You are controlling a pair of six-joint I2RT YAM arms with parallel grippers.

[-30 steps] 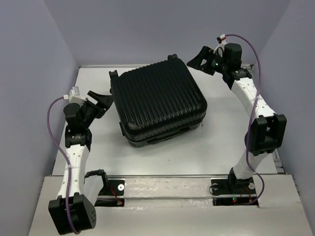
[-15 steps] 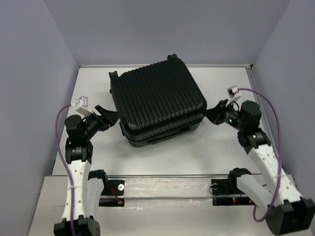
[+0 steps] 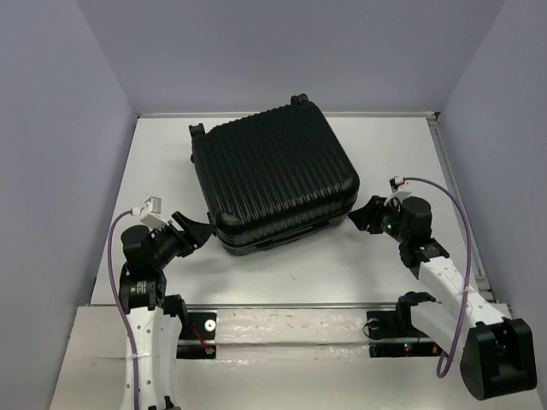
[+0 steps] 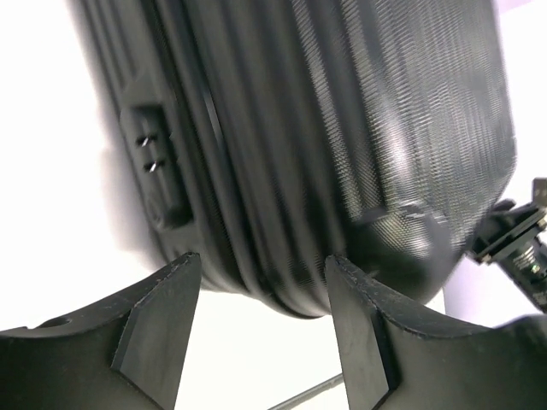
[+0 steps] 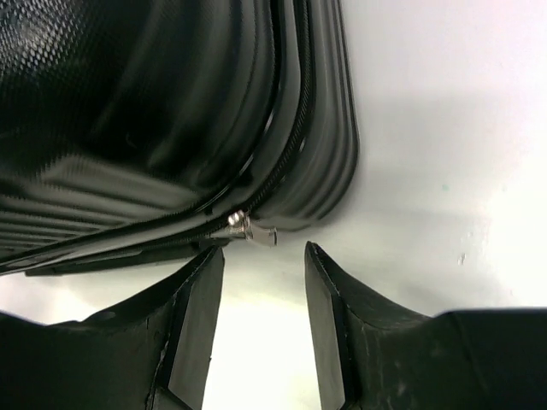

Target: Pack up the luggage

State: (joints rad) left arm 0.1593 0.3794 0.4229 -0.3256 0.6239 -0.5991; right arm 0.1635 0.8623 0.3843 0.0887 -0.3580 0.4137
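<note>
A white table fills a small booth with plain pale lilac walls at the back and on both sides. A metal rail runs across the table's near edge, where the two arms are bolted.

The luggage lies flat and closed on the back middle of the table, turned slightly so one corner points toward the back wall. That corner sits close to the table's back edge. Bare table lies on its right, a narrower strip on its left, and a band between its near side and the rail.

It is black, ribbed with fine ridges, with rounded corners. Small wheels show along its far-left side. A zip seam runs around its side wall, and the metal zip pull sits at the near-right corner. A raised block with two bright studs shows on the left side.

The left claw hangs low just off the near-left corner, fingers spread, nothing between them. The right claw is near the near-right corner, fingers also apart and empty, the zip pull just ahead of the gap.
</note>
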